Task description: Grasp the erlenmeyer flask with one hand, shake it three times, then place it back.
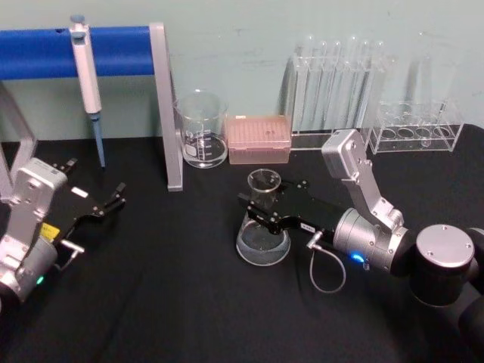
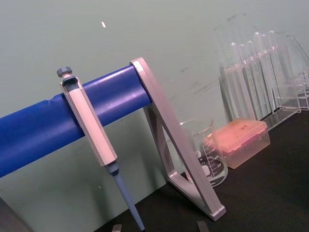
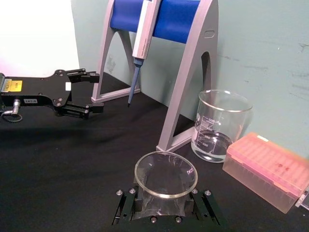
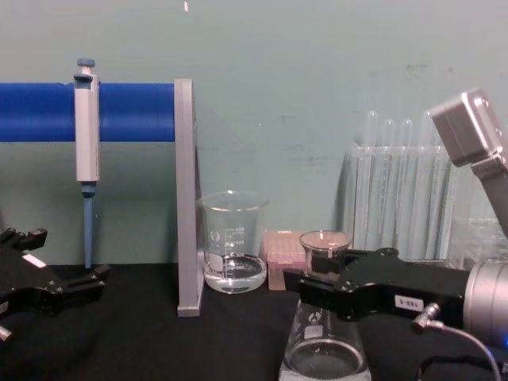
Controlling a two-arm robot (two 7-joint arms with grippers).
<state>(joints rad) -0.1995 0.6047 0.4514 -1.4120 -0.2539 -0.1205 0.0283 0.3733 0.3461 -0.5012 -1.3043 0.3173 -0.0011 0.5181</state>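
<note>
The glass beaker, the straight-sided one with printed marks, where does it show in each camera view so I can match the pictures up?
Head view: the beaker stands at the back, just right of the grey stand leg.
Left wrist view: it sits behind that leg, beside the pink tip box.
Right wrist view: beaker between leg and box.
Chest view: beaker right of the leg.
Shared landmark: the grey stand leg.

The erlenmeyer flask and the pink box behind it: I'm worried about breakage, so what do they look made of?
The erlenmeyer flask, held at the neck by the right gripper, looks like clear, glossy glass: see-through, with bright rim glints. The pink box seems translucent, matte plastic.
</note>
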